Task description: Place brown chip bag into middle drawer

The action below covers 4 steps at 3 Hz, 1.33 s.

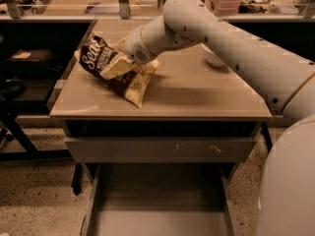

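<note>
The brown chip bag (96, 59) lies tilted on the left part of the tan cabinet top (197, 95), its tan-yellow end pointing to the front right. My gripper (118, 66) reaches in from the right and is closing on the middle of the bag, with one pale finger (112, 69) lying across its front. The middle drawer (157, 200) stands pulled out below the cabinet, with a bare grey floor and low side walls.
A white bowl (214, 59) sits on the cabinet top at the back right, partly behind my arm (221, 38). A shut drawer front with pale scuffs (162, 150) is above the open drawer. Dark shelving stands to the left, a cluttered counter behind.
</note>
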Motion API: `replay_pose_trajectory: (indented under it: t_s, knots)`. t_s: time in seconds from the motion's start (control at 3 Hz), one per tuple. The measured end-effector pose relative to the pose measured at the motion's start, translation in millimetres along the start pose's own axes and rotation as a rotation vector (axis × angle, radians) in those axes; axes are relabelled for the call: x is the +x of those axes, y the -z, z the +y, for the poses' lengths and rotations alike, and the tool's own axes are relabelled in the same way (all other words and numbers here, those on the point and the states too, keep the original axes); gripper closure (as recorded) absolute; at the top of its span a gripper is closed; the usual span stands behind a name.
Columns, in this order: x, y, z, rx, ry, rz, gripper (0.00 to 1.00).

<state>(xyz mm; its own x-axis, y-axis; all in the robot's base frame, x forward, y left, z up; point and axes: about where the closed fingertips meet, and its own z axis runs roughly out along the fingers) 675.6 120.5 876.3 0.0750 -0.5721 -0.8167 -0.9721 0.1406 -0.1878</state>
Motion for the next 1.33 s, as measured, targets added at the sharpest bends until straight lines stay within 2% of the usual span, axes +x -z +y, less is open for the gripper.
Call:
replay_pose_trajectory:
  t_s: [0.67,1.0,1.33]
  knots:
    - [0.0,0.0,0.0,0.000,0.000,0.000,0.88]
    - [-5.6,6.6,8.0,-0.016,0.015,-0.014,1.00]
    - [-18.0,47.5,39.6,-0.035,0.059,-0.036,1.00]
